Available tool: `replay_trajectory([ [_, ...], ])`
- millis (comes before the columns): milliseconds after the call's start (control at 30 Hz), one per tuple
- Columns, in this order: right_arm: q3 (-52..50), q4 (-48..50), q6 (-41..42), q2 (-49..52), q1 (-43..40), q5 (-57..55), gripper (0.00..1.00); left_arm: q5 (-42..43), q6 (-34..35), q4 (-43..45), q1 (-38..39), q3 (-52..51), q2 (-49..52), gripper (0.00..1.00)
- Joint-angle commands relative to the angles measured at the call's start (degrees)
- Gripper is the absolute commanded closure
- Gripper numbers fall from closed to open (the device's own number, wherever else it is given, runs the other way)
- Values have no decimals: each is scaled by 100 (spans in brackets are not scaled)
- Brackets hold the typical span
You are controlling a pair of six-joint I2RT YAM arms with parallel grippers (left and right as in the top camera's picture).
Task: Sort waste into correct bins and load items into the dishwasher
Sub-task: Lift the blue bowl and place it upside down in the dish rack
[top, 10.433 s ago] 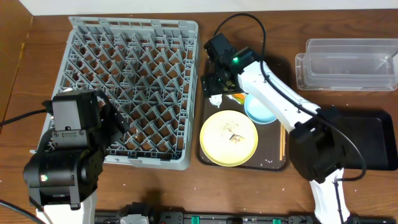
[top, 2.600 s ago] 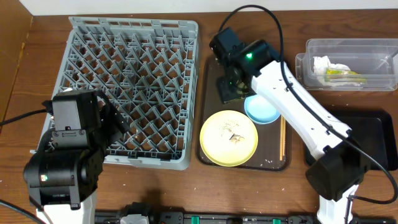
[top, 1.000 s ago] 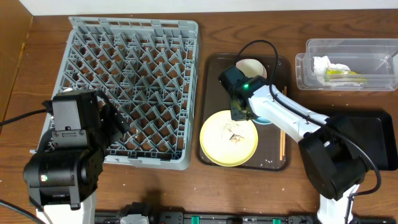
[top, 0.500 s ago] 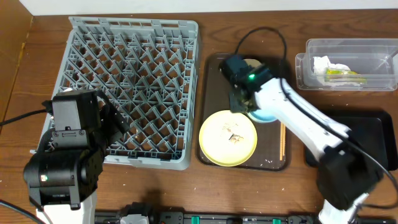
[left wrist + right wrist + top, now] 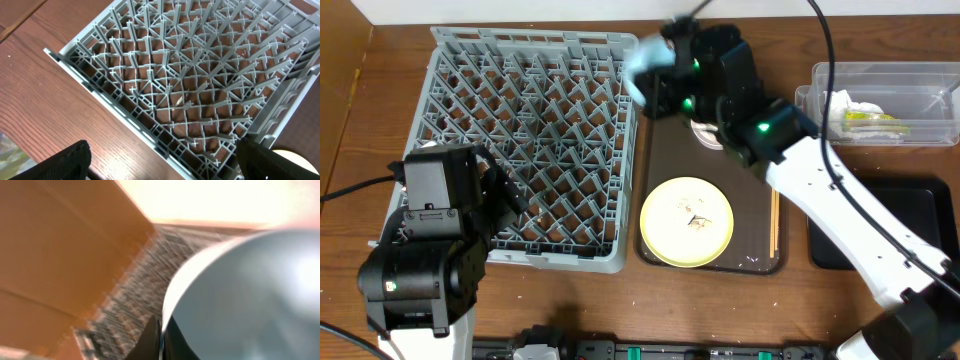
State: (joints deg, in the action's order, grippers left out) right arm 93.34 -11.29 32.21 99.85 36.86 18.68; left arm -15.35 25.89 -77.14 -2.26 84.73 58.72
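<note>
The right gripper (image 5: 663,82) is clenched on the blurred, seemingly tilted light blue bowl (image 5: 642,60) at the far right corner of the dish rack (image 5: 520,36); the pegs lie leftward. Of the 2 arms, the left gripper (image 5: 165,162) hangs spread wide, empty, at the near left.

Your table (image 5: 380,110) is brown wood with visible grain, and four things sit straight on it. The big grey dish rack (image 5: 535,38) takes up the left side. Just beside its right wall you've got the dark brown serving tray (image 5: 755,230). It's close, but I can't tell whether they touch. Back right is the clear plastic tub (image 5: 920,78). Nearer the front edge on the right is the shallow black tray (image 5: 932,215), apart from the tub.
</note>
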Motion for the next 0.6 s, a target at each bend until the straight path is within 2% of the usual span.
replay_trajectory([
  [0,28,730,717,498,214,708,99,-13,13,-22,-31,-9,0,6],
  [367,31,5541,3563,2616,682,811,99,-13,13,-22,-31,-9,0,6],
  [433,31,5862,3821,2865,734,678,99,-13,13,-22,-31,-9,0,6],
  [567,31,5825,4076,3204,769,514,99,-13,13,-22,-31,-9,0,6],
])
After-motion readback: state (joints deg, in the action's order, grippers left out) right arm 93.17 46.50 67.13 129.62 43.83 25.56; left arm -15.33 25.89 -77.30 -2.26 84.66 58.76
